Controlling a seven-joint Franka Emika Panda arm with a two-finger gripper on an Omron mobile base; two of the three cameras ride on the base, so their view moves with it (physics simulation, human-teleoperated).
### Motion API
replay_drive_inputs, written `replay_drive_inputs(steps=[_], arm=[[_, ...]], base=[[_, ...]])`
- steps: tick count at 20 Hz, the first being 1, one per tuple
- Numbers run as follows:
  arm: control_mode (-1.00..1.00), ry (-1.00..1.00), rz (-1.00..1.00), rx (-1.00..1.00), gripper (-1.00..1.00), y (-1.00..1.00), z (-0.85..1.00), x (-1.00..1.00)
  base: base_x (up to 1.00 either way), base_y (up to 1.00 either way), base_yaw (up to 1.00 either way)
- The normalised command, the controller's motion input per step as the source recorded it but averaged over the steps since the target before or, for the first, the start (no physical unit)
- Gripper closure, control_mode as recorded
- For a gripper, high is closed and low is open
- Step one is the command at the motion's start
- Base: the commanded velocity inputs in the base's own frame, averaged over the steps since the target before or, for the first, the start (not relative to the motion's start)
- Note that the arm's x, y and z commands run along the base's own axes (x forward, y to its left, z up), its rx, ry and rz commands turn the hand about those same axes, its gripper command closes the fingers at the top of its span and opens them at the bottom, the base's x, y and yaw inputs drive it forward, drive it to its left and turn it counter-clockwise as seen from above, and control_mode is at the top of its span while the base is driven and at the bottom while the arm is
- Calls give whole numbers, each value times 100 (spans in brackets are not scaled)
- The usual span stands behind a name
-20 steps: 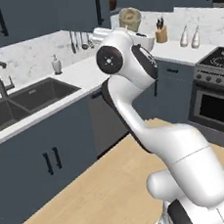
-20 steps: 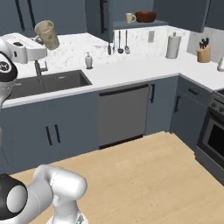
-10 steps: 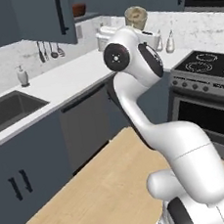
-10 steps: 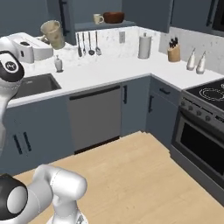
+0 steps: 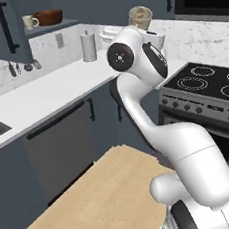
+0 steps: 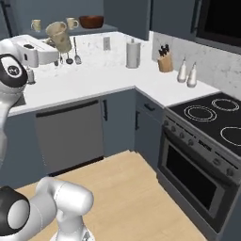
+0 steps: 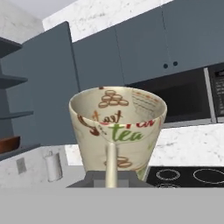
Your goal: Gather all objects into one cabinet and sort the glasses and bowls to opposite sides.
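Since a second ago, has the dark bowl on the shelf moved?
No. The bowl sits right of the handled cup on the shelf as before; only the camera shifted.

A paper towel roll (image 6: 133,53) is standing on the white counter (image 6: 94,80), a knife block (image 6: 164,61) sitting nearby. Two bottles (image 6: 187,74) are waiting beside the black stove (image 6: 212,117).

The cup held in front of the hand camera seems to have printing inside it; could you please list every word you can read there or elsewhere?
"tea": green letters on the outside of the cup shut in the pincer.
Brown script above it, perhaps ending "eet": too unclear to read.
Fine print on the cup's inner right wall: too small.
Nothing else is legible.
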Motion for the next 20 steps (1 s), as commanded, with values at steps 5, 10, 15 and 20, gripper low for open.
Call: replay_drive_inputs(steps=[5, 10, 15, 20], arm=[[100, 0, 0, 0, 100, 0, 0, 0], [100, 0, 0, 0, 100, 0, 0, 0], [100, 0, 0, 0, 100, 0, 0, 0], [100, 0, 0, 0, 100, 0, 0, 0]], base=[[42, -25, 34], [39, 0, 61], [49, 0, 68], [50, -27, 46]])
